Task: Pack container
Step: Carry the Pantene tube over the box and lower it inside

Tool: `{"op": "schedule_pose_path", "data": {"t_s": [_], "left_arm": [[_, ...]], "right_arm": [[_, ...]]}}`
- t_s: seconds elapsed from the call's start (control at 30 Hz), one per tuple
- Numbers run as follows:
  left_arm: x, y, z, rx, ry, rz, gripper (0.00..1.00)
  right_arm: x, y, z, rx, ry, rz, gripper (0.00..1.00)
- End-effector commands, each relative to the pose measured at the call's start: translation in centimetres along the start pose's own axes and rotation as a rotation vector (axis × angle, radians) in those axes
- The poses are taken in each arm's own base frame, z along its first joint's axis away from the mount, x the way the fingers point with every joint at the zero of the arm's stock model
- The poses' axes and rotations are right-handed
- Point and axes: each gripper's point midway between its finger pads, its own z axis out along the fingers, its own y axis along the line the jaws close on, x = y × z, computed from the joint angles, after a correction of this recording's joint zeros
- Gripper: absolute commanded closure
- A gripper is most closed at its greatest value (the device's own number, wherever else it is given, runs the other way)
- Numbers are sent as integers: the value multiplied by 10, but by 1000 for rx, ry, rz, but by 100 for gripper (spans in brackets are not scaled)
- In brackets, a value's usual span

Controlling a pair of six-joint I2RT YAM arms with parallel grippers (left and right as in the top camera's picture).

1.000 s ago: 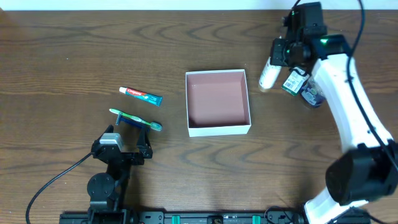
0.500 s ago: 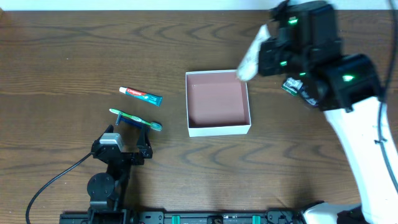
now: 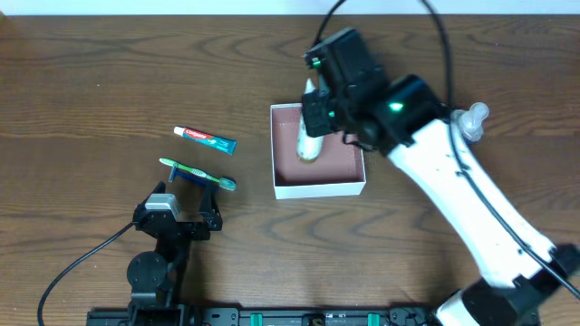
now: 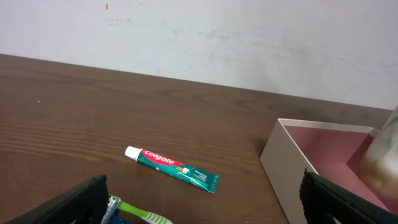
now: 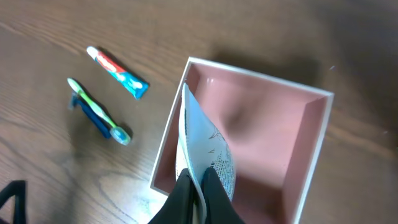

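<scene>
The container [image 3: 319, 188], a shallow square box with white walls and a pink inside, sits at mid-table; it also shows in the left wrist view [image 4: 283, 168] and the right wrist view [image 5: 317, 130]. My right gripper [image 3: 317, 109] [image 5: 200, 180] is shut on a white printed tube [image 3: 310, 140] [image 5: 202, 140] and holds it over the box's left half. My left gripper [image 3: 179, 206] [image 4: 202, 208] is open and empty, low at the front left, just in front of a green toothbrush [image 3: 197, 174] [image 4: 134, 211] [image 5: 98, 112].
A Colgate toothpaste tube [image 3: 205, 139] [image 4: 171, 168] [image 5: 117, 73] lies left of the box, beyond the toothbrush. A small pale object [image 3: 471, 116] shows beside the right arm at the right. A white wall runs along the table's far edge.
My right arm has swung left from the far right of the table, carrying the white tube from beside other toiletries to over the box. The left arm has not moved.
</scene>
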Motion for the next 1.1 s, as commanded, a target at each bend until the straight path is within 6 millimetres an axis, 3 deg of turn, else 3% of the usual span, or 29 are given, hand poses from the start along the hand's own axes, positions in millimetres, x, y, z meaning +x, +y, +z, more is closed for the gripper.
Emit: {"op": "schedule_pose_path", "data": {"t_s": [0.0, 0.3, 0.57, 1.07], "left_arm": [[15, 2, 1, -2, 47, -5, 2], [15, 2, 1, -2, 47, -5, 2], [15, 2, 1, -2, 47, -5, 2], [15, 2, 1, -2, 47, -5, 2]], "right_arm": [[6, 6, 16, 22, 30, 43, 99], [13, 13, 41, 36, 71, 51, 99], [-18, 15, 43, 46, -63, 14, 99], [-29, -4, 42, 148, -124, 42, 99]]}}
